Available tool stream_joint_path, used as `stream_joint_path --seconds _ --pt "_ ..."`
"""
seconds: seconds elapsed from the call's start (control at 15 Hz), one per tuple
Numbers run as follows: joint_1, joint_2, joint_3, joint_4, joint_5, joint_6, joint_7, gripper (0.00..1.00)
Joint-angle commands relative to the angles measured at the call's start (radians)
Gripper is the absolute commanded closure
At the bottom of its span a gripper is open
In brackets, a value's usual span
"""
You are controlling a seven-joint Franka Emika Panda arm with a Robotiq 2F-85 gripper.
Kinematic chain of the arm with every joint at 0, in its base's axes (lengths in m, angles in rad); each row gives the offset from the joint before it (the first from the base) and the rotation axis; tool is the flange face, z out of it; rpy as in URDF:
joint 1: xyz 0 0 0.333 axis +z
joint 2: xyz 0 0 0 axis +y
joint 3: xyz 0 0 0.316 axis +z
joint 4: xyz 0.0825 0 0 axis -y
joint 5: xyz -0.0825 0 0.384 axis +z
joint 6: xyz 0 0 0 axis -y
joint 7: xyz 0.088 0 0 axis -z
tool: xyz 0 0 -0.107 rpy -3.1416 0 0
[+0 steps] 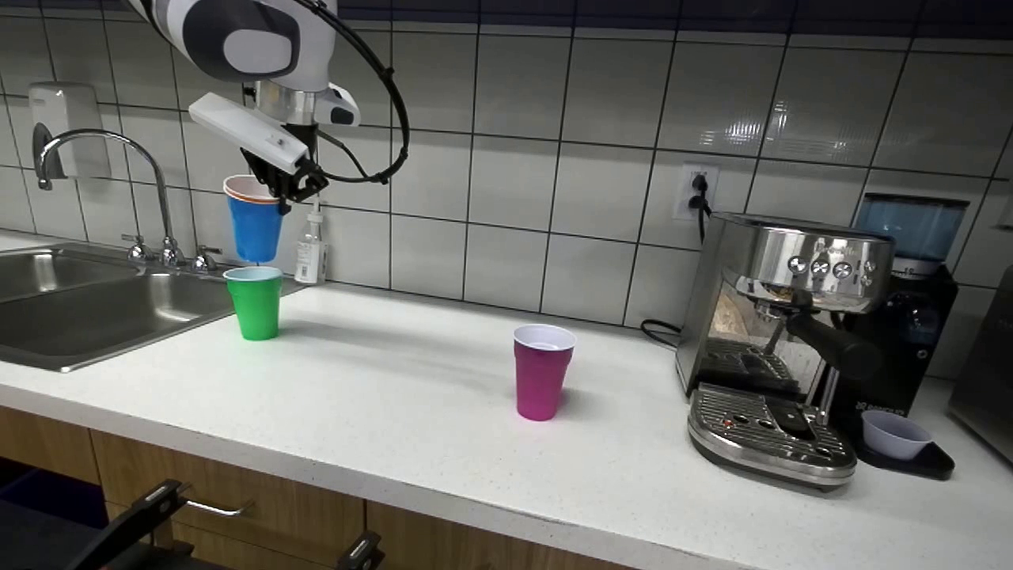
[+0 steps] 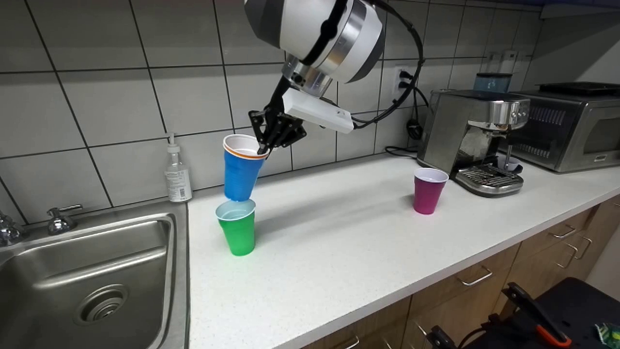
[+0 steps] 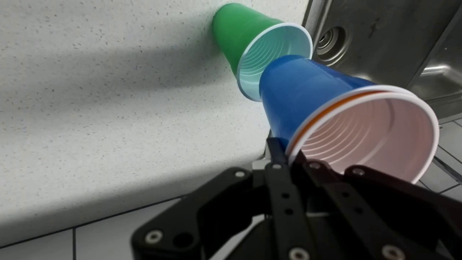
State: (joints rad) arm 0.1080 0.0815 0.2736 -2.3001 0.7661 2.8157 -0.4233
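While the jaws pinch its rim, the blue cup stack [image 2: 240, 175] opens upward, long axis slightly tilted.

Smooth plastic blue cup [image 3: 299, 95]; metal sink [image 2: 179, 252]

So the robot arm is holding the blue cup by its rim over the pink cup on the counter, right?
Not quite: the tool holds the blue cup by its rim over the green cup on the counter, as both exterior views show; the pink cup stands apart.

No text can be read: that on the pump bottle [image 2: 178, 180] and black grinder [image 1: 918, 348] is too small.
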Motion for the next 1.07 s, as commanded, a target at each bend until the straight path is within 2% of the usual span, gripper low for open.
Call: stream_joint_path --seconds 0.0,1.0 --pt "0.001 -0.003 0.012 0.012 0.028 -0.014 -0.031 0.99" --pt "0.018 0.060 0.009 0.033 -0.003 0.010 -0.007 0.99"
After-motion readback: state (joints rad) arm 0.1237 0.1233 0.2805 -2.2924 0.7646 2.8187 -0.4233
